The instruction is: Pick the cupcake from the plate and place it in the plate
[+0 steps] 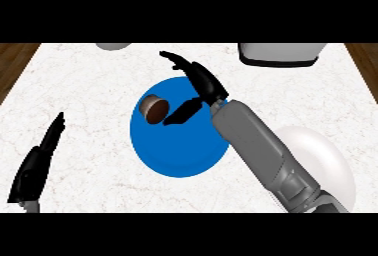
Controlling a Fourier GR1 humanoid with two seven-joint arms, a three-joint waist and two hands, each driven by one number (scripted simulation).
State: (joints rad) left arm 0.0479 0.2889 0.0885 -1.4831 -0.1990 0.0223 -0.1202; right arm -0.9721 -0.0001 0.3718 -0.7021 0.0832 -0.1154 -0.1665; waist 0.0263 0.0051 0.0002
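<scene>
Head view shows the cupcake lying on its side on the blue plate, near the plate's upper left rim, with its brown top turned toward the right hand. This hand hangs over the plate just beside the cupcake; its fingers are stretched out and released, the thumb points down near the cake, and nothing is grasped yet. The left hand rests open at the left edge, fingers up.

The cupcake looks small and light, probably soft, so I think it can be crushed and may roll because it is round. The best place to take it is around the sides of its base. Both plates are smooth and glossy; the white plate lies at the right, partly under the forearm. The surface is pale marble with fine veins.
</scene>
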